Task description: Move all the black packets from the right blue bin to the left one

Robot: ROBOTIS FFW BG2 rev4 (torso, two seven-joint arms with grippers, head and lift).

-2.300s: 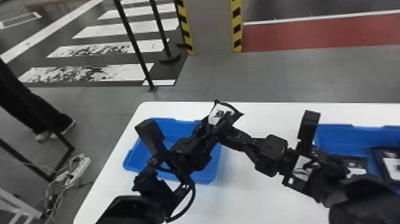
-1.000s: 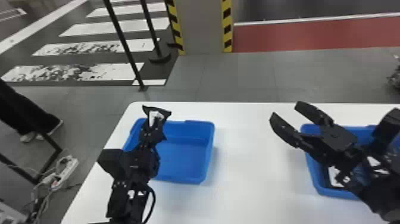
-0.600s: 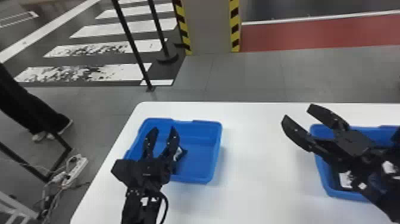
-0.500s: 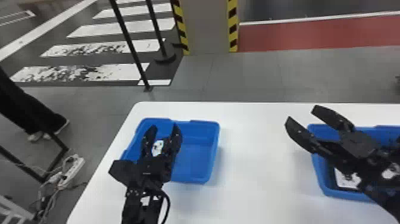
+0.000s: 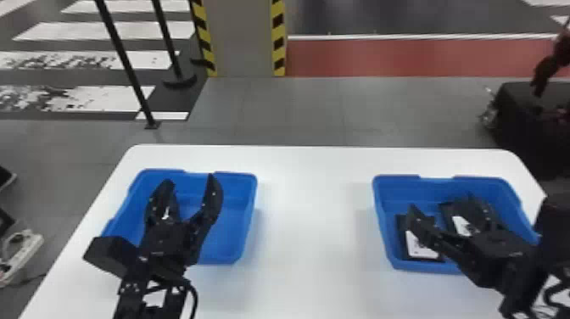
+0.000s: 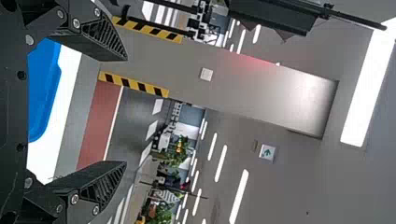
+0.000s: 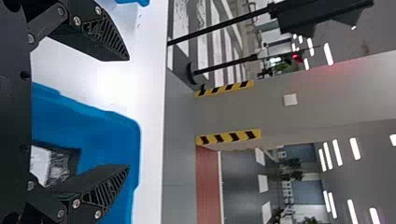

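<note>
The left bin (image 5: 244, 186) is on the table's (image 5: 314, 212) left part. The right bin (image 5: 381, 199) is on its right part, packets (image 5: 420, 250) inside. Behind the table stands a pillar (image 5: 239, 38); posts (image 5: 127, 63) stand behind its left part. Left of the table lies a power strip (image 5: 23, 254).

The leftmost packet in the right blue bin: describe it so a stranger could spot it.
On the white table, find the right blue bin. Inside, near its left wall, lies a black packet with a white label. It sits left of the neighbouring packet.
</note>
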